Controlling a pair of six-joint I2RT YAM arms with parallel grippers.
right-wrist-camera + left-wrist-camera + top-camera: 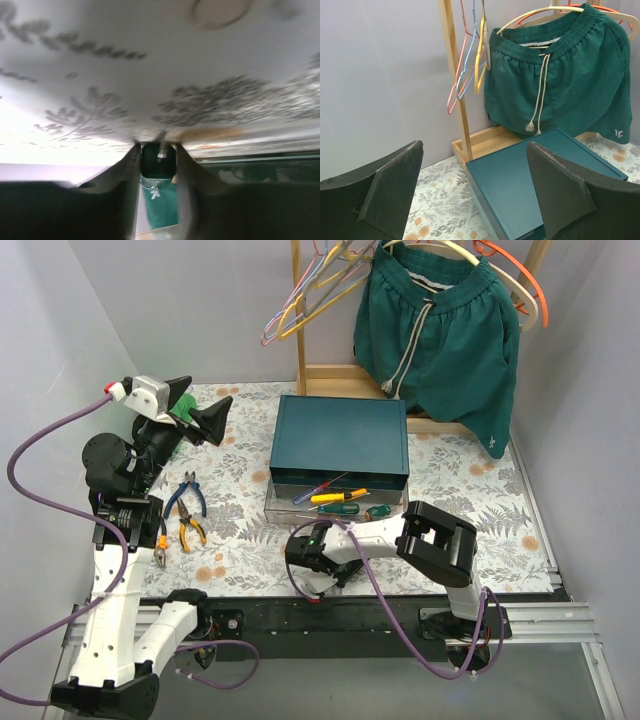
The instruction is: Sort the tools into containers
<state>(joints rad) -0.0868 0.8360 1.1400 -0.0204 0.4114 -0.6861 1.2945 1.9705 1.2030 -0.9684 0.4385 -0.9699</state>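
My right gripper [318,578] points down at the mat near the table's front edge. In the right wrist view it [158,148] is shut on a green-handled screwdriver [157,200] whose tip touches the mat. The dark teal box [340,435] has one clear-sided drawer [272,502] pulled open. The drawer holds a blue-red screwdriver [322,486], a yellow-orange one [338,496] and green ones [340,508]. Orange-and-black pliers [191,531] lie on the mat at the left, beside dark-handled pliers [186,495]. My left gripper [208,392] is raised at the back left, open and empty [475,145].
A wooden rack [300,310] stands behind the box, with coloured hangers [300,295] and green shorts [440,330]; both show in the left wrist view too [560,75]. Another small orange-handled tool [160,548] lies by the left arm. Grey walls close in both sides.
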